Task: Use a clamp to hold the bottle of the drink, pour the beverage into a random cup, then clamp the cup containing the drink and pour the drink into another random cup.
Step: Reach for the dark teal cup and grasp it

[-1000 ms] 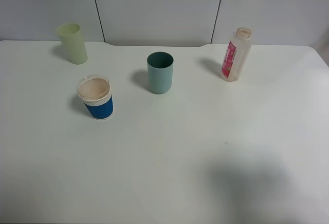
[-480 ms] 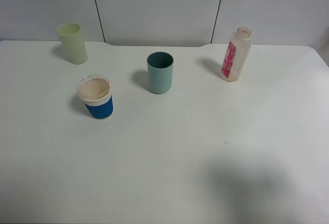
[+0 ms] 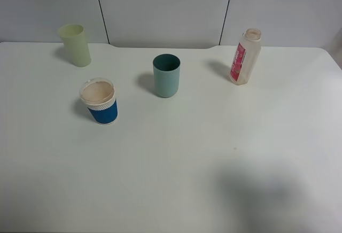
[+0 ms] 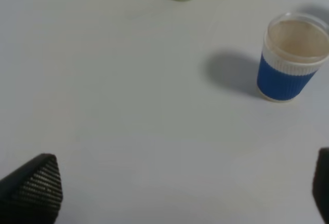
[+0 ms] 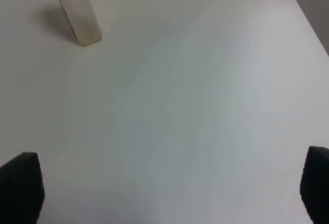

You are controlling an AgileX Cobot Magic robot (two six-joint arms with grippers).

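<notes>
desk [image 3: 176,153]: plain white | bottle [image 3: 245,56]: translucent whitish, pink-red label, beige neck | teal tumbler [image 3: 166,76]: plain, darker inside | yellow-green tumbler [image 3: 75,45]: pale, plain | paper cup [image 3: 99,101]: blue ribbed sleeve, white rim | left fingers [image 4: 36,183]: black, finely ridged

Upright bottle [image 3: 245,56] (pink label), teal cup [image 3: 166,76] — well apart

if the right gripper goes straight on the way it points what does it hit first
Likely just bare table. The right gripper is open, nothing between its tips; the bottle stands to one side of that line, depth unclear.
</notes>
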